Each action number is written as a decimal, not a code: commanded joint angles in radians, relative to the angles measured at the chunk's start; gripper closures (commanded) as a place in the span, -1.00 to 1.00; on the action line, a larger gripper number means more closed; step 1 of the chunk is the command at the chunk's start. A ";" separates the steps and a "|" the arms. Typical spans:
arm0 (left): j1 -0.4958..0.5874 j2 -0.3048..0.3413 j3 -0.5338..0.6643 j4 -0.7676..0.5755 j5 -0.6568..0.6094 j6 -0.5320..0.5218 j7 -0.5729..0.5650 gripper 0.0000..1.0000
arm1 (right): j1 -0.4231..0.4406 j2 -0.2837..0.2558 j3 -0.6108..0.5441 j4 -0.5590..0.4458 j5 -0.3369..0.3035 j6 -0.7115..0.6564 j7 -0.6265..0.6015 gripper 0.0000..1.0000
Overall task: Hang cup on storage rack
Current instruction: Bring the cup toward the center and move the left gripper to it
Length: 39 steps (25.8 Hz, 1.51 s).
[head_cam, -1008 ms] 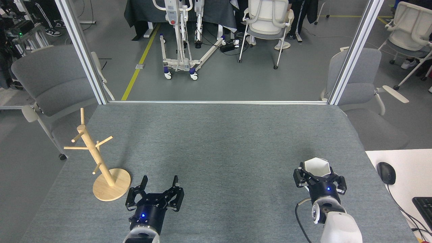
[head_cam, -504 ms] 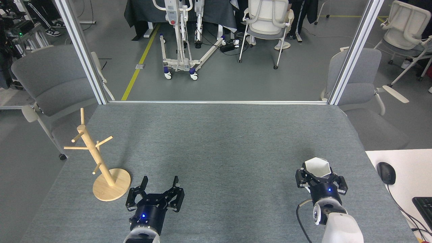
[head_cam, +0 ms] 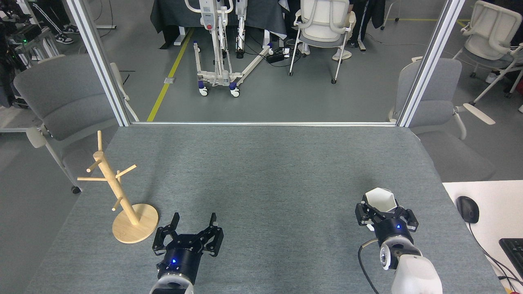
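The white faceted cup [head_cam: 381, 199] sits at the front right of the grey table, upright with its mouth facing up. My right gripper [head_cam: 384, 212] is closed around its lower part from the near side, and the fingertips are hidden behind the cup. The wooden storage rack [head_cam: 115, 192] stands upright at the front left on its round base [head_cam: 141, 228], with all its pegs bare. Just right of that base, my left gripper [head_cam: 193, 219] hovers low, open, with nothing between its fingers.
The grey table [head_cam: 261, 171] ends at a metal rail and two slanted frame posts at the back. A white side desk with a black mouse [head_cam: 467, 209] and keyboard [head_cam: 512, 249] adjoins the right edge. Grey chairs stand off both table sides.
My right gripper and the cup have shifted slightly up and to the left together. The left gripper and the rack have stayed put.
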 commanded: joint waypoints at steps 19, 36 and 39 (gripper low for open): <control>-0.041 -0.006 -0.323 0.010 -0.101 0.001 -0.008 -0.98 | 0.012 -0.007 0.530 -0.795 -0.070 0.918 0.488 0.75; -0.247 -0.014 -0.461 0.148 -0.086 -0.017 -0.043 -0.98 | -0.056 0.003 0.616 -0.802 -0.062 1.011 0.574 0.81; -0.272 -0.015 -0.486 0.145 -0.086 -0.039 -0.065 -0.98 | -0.054 0.005 0.638 -0.802 -0.060 1.013 0.603 0.84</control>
